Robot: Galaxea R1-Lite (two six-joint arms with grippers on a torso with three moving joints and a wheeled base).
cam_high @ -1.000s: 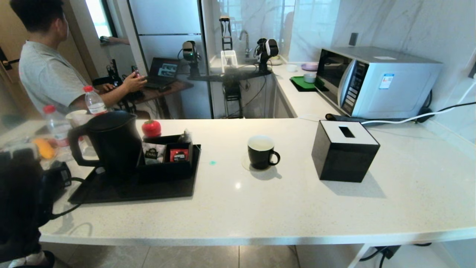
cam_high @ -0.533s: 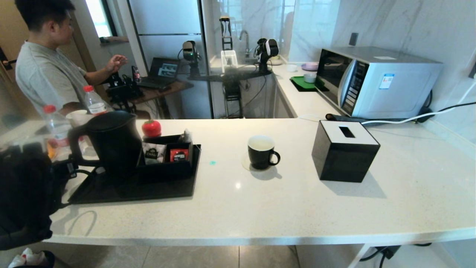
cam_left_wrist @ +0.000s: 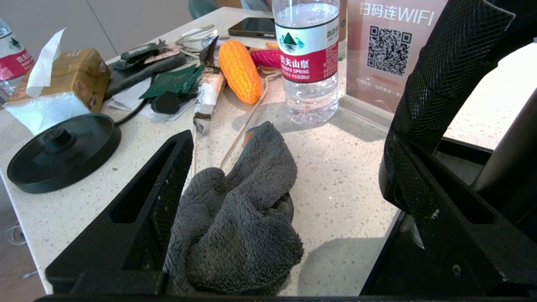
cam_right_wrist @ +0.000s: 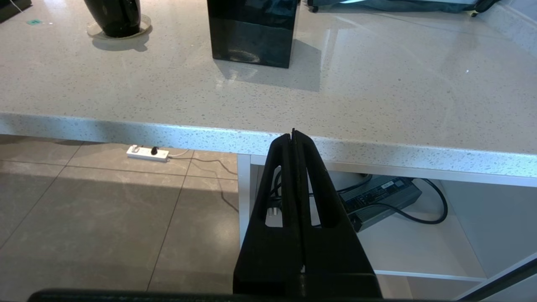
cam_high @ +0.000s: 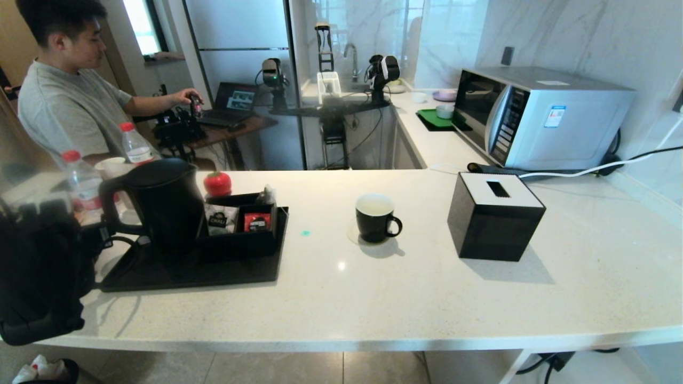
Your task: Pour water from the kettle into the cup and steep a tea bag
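The black kettle (cam_high: pixel 163 205) stands on the left of a black tray (cam_high: pixel 213 272), its loop handle (cam_high: pixel 108 205) pointing left. My left gripper (cam_high: pixel 96 234) is just left of that handle. In the left wrist view it (cam_left_wrist: pixel 293 138) is open, with a grey cloth (cam_left_wrist: pixel 235 209) on the counter between its fingers (cam_left_wrist: pixel 163 193) and the kettle's dark side (cam_left_wrist: pixel 512 151) beyond the other finger. The black cup (cam_high: pixel 375 217) with a white inside sits mid-counter; any water in it cannot be made out. A greyish pouch (cam_high: pixel 265 196) pokes up behind the packet holder. My right gripper (cam_right_wrist: pixel 293 134) is shut, empty, below the counter's front edge.
A black tissue box (cam_high: pixel 495 216) stands right of the cup, with a microwave (cam_high: pixel 539 114) behind it. Bottles (cam_left_wrist: pixel 310 63), a kettle base (cam_left_wrist: pixel 63 151), a toy corn (cam_left_wrist: pixel 239 69) and clutter crowd the left counter. A person (cam_high: pixel 64 101) sits beyond.
My left arm has moved in towards the kettle's handle. The person behind has shifted his arm. Kettle, cup and right arm have stayed put.
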